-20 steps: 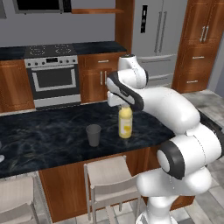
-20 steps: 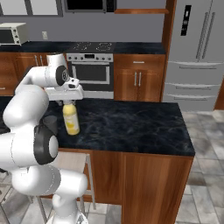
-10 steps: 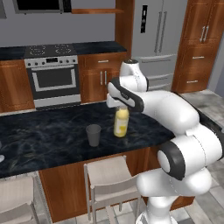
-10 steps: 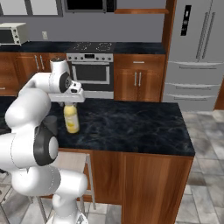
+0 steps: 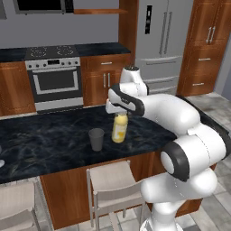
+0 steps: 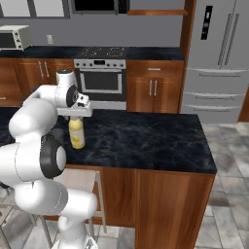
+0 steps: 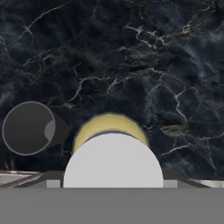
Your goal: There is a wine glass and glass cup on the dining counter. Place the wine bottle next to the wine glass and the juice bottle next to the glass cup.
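The stout yellow juice bottle (image 5: pixel 119 129) with its pale cap stands upright on or just above the black marble dining counter (image 5: pixel 45 144). My gripper (image 5: pixel 118 113) comes down on the cap and is shut on it. The grey glass cup (image 5: pixel 96 139) stands just left of the bottle, a small gap apart. From the right base view the gripper (image 6: pixel 76 116) sits over the juice bottle (image 6: pixel 76 136). Looking down, the hand view has the juice bottle (image 7: pixel 111 131) beside the glass cup (image 7: pixel 28 128). A sliver of clear glass (image 5: pixel 1 163) at the counter's left edge is too small to name. The wine bottle is out of view.
Two pale stools (image 5: pixel 110 180) (image 5: pixel 16 200) stand at the counter's near side. Beyond the counter are a stove (image 5: pixel 54 76), wooden cabinets and a steel fridge (image 5: pixel 158 40). A microwave (image 6: pixel 12 36) sits on the back worktop. The counter's right end (image 6: pixel 206 155) lies far from the bottle.
My gripper has carried the juice bottle leftward along the counter, closing most of the gap to the glass cup. The cup has not moved.
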Robot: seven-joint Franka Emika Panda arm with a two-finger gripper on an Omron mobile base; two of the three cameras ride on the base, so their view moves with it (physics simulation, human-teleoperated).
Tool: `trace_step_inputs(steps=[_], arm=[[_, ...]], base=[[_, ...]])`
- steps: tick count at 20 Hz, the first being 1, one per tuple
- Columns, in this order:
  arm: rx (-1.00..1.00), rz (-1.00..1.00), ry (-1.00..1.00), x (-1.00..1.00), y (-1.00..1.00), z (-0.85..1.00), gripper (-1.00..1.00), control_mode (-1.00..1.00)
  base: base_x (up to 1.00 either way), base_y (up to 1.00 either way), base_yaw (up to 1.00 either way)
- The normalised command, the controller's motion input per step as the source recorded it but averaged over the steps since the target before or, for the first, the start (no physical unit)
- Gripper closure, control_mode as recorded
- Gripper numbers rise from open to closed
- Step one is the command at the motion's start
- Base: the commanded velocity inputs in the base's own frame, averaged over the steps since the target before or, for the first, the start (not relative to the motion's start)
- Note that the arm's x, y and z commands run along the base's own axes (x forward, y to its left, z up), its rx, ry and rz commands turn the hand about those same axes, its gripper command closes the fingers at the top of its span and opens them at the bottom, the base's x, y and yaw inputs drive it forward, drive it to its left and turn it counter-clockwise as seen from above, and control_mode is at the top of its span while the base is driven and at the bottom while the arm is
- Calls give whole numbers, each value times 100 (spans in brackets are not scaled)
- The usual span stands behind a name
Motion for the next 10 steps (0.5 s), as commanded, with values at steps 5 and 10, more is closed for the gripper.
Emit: trace_step_inputs(steps=[5, 10], arm=[[0, 0, 0, 10, 21, -21, 100, -100], [0, 0, 0, 7, 8, -28, 100, -100]], base=[[0, 0, 0], [0, 0, 0]])
